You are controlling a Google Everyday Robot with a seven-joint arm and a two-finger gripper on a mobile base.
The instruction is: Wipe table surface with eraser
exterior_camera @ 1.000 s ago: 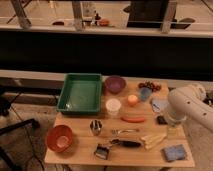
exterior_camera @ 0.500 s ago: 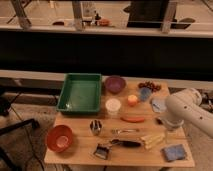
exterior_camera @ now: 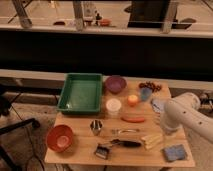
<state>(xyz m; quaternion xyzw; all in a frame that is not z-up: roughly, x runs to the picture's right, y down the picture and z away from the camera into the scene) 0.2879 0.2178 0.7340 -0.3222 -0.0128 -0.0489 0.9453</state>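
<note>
The table surface, a light tan wooden top across the lower half of the frame, is crowded. Wiping would probably have to thread between things or keep to bare strips like the one near its lower left. The white robot arm bends in from the right edge and points down over the table's right side, likely set there to reach something low. A green tray takes the table's upper left, an orange bowl the lower left, and a purple bowl the top middle. Smaller things lie between them: a white cup at centre, a blue pad at lower right and a black-handled brush near the bottom edge. The gripper hangs at the arm's lower end, close over the wood above the pad; whether it is open or closed I cannot tell. The eraser does not show as a shape of its own, and my guess is that it lies behind the arm's end. The wood looks smooth and matte. Behind it a dark wall band crosses the frame, with a pale railing above.
</note>
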